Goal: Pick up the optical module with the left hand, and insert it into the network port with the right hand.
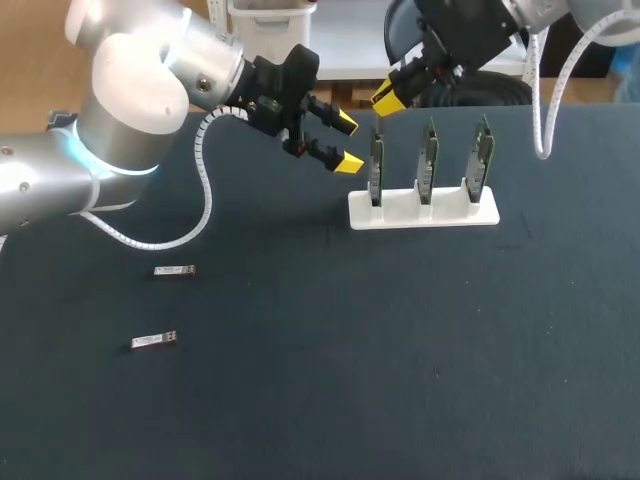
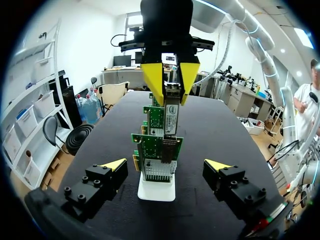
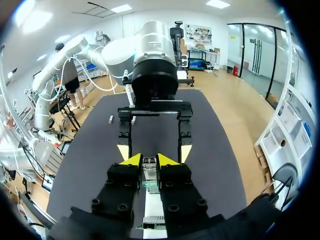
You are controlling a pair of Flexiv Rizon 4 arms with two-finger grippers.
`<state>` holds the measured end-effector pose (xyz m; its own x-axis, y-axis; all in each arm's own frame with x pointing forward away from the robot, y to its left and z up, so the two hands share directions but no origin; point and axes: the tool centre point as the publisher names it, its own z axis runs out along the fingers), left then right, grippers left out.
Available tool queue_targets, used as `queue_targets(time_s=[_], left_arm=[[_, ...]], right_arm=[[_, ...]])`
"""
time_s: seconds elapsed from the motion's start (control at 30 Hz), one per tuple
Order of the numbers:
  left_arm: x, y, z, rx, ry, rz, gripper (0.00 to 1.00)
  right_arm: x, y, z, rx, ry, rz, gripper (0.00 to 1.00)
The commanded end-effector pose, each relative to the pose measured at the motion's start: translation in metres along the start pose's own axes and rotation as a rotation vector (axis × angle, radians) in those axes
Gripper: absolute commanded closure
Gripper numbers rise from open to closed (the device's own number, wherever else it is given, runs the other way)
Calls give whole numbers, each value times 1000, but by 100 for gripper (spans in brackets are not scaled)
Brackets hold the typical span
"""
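Clamping the module (image 2: 171, 112), the right gripper (image 1: 390, 97) is poised over the port (image 2: 168, 150); insertion is judged in hand. A straight, aligned push is needed. The left gripper (image 1: 347, 142) is spread wide, empty.

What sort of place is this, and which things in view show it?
Probably a robotics lab bench: the left gripper and right gripper hang over a dark table, where a white stand holds three upright circuit boards and two optical modules lie loose.

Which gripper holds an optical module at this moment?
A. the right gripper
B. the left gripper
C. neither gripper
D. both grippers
A: the right gripper clamps an optical module between its yellow tips above the network cards, while the left gripper stands open and empty.
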<state>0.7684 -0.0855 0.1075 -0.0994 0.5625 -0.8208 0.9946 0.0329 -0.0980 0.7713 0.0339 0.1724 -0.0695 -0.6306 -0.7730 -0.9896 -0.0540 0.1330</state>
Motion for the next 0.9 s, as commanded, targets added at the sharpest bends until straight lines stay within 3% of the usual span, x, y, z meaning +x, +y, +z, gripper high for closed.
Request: queue_targets(time_s=[0.03,0.5,0.9], left_arm=[[0,-1,0,-3,3,-1,0],[0,-1,0,-3,3,-1,0],[0,-1,0,-3,3,-1,0]], right_arm=[[-2,-5,2,-18,-4,-5,100],[1,3,10,2,14,2,100],[-3,10,0,19,-10,-20,100]])
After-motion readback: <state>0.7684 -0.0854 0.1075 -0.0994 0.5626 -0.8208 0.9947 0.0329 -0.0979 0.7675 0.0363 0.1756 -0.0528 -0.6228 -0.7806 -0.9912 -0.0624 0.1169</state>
